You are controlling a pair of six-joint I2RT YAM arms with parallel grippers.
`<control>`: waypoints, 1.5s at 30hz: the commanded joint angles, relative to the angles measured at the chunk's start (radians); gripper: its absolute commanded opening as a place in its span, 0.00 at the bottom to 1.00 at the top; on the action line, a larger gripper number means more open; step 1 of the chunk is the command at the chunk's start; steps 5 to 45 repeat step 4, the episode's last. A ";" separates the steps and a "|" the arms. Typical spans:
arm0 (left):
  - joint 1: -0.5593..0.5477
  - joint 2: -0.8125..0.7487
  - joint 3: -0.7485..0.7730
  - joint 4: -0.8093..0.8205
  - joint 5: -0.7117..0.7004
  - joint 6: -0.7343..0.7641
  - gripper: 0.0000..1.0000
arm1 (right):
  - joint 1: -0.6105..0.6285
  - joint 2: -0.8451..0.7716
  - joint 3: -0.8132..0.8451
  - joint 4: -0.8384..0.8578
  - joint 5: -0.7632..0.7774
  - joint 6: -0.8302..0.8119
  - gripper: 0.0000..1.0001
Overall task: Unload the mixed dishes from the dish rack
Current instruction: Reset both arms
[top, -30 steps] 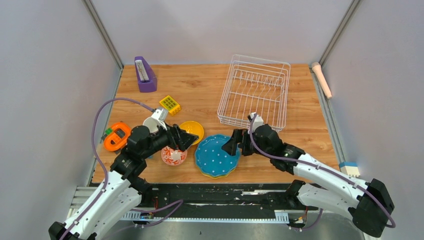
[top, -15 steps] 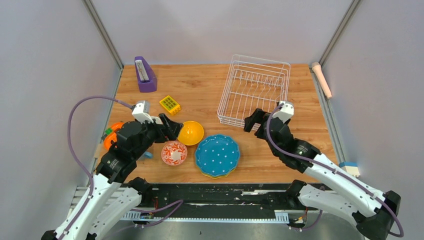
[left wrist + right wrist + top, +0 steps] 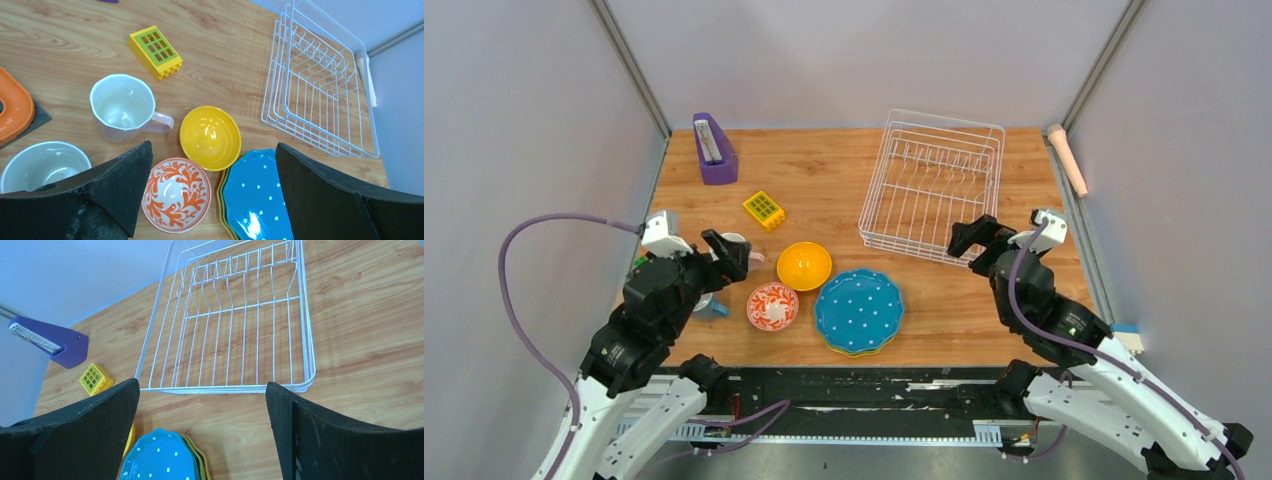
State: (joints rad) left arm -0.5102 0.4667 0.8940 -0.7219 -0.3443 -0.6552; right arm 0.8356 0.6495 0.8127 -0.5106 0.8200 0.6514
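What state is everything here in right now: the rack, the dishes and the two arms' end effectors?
dish rack: empty, right way up.
plates: stacked flat, blue one on top.
yellow bowl: upright, empty.
red-and-white bowl: upright, empty.
pinkish cup: upright, empty.
blue cup: upright, empty.
left end effector: open, holding nothing.
right end effector: open, holding nothing.

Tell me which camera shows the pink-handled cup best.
Left wrist: the cup stands whole and upright, white inside and pink handle clear. In the top view the left pincer hides most of it; only the handle and a bit of rim show. The right wrist view misses it.
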 commanded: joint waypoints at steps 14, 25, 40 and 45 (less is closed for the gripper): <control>0.001 0.013 0.030 -0.016 -0.041 -0.003 1.00 | 0.003 -0.017 0.026 -0.009 0.018 -0.033 1.00; 0.001 0.013 0.030 -0.016 -0.041 -0.003 1.00 | 0.003 -0.017 0.026 -0.009 0.018 -0.033 1.00; 0.001 0.013 0.030 -0.016 -0.041 -0.003 1.00 | 0.003 -0.017 0.026 -0.009 0.018 -0.033 1.00; 0.001 0.013 0.030 -0.016 -0.041 -0.003 1.00 | 0.003 -0.017 0.026 -0.009 0.018 -0.033 1.00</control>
